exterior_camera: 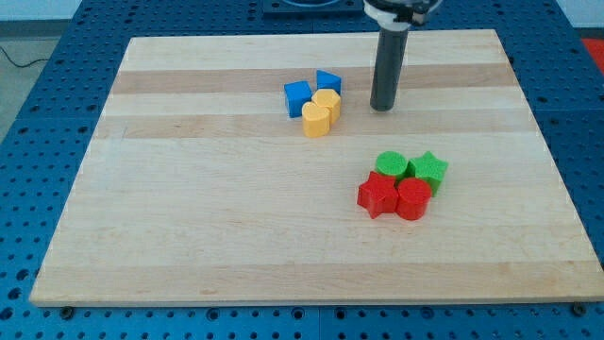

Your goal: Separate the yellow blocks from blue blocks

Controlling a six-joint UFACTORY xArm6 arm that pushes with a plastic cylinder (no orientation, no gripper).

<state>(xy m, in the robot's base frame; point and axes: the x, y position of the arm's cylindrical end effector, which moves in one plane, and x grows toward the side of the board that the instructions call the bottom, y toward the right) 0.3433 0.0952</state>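
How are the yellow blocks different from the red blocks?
The two yellow blocks sit near the view's top, touching the two blue blocks; the two red blocks sit lower, toward the view's right, touching the two green blocks.

My tip stands just right of the yellow pair, but far from the red pair.

Both are pairs, huddled in a cluster of four on the wooden board.

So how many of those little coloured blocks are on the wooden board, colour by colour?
Blue blocks: 2, one cube-like and one wedge-like
Yellow blocks: 2, one in front of the other, one heart-shaped and one hexagonal
Green blocks: 2, one round and one star-shaped
Red blocks: 2, one star-shaped and one round
Total: 8
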